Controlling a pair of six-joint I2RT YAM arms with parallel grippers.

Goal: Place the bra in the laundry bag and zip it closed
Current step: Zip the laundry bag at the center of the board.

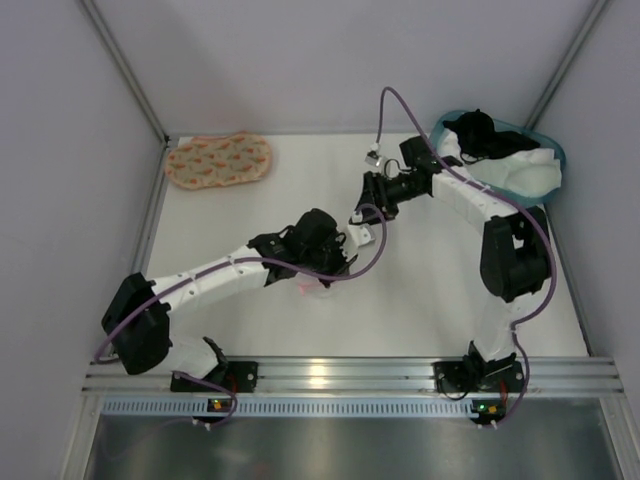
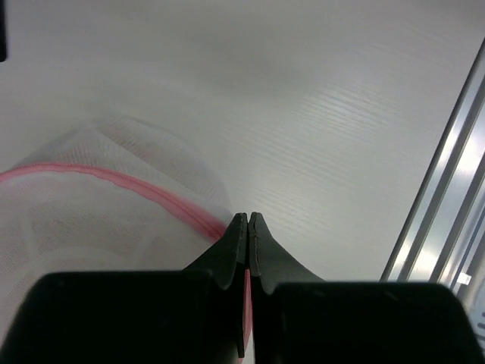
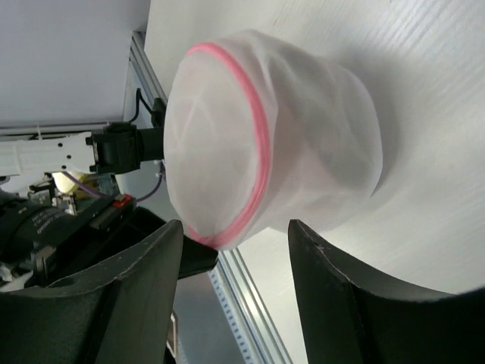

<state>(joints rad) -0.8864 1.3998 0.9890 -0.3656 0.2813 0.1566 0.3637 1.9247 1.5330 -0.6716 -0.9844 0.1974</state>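
Note:
The laundry bag (image 3: pixel 258 136) is a white mesh pouch with a pink zipper rim, standing puffed up on the table. My left gripper (image 2: pixel 248 216) is shut on the bag's pink rim (image 2: pixel 136 189). Its black tip shows pinching the rim's lower end in the right wrist view (image 3: pixel 198 258). My right gripper (image 3: pixel 235 227) is open and empty, just short of the bag, with a finger on either side of the rim's lower end. In the top view both grippers meet mid-table, left (image 1: pixel 330 272) and right (image 1: pixel 358 216), and cover most of the bag (image 1: pixel 312 290). The bra lies at the back left.
The orange-printed padded bra (image 1: pixel 218 160) lies at the back left. A teal basket (image 1: pixel 545 150) holding white and black cloth stands at the back right. A metal rail (image 1: pixel 340 375) runs along the near table edge, close to the bag.

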